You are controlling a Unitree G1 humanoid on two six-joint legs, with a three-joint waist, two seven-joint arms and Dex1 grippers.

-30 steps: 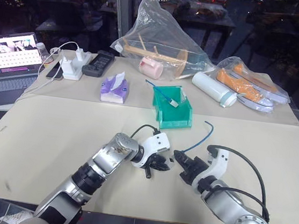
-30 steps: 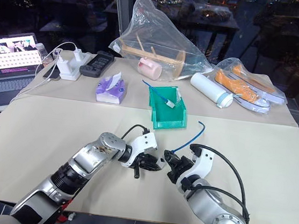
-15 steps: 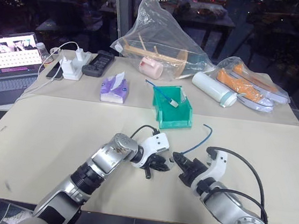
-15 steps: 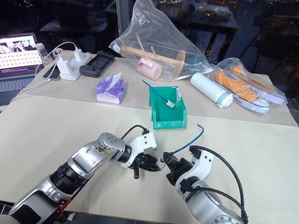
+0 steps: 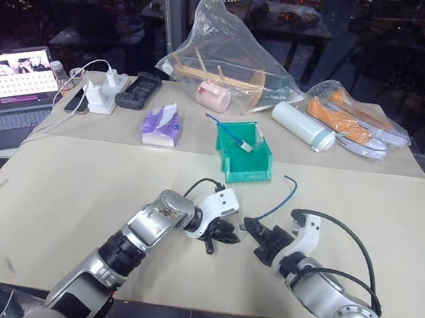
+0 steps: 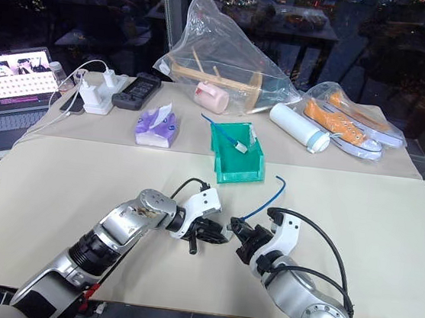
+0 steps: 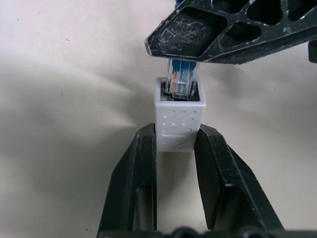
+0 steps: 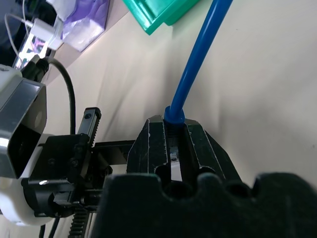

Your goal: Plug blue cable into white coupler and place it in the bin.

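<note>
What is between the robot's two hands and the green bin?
Mostly bare table. Between the left gripper, the right gripper and the bin, just the blue cable arcs up from the right gripper in the eye views.

Bench (image 5: 79,182): lying bare up close.
Far edge: bin (image 5: 244,155), tissue pack (image 5: 161,126), bottle (image 5: 303,126), laptop (image 5: 13,90) sitting.
</note>
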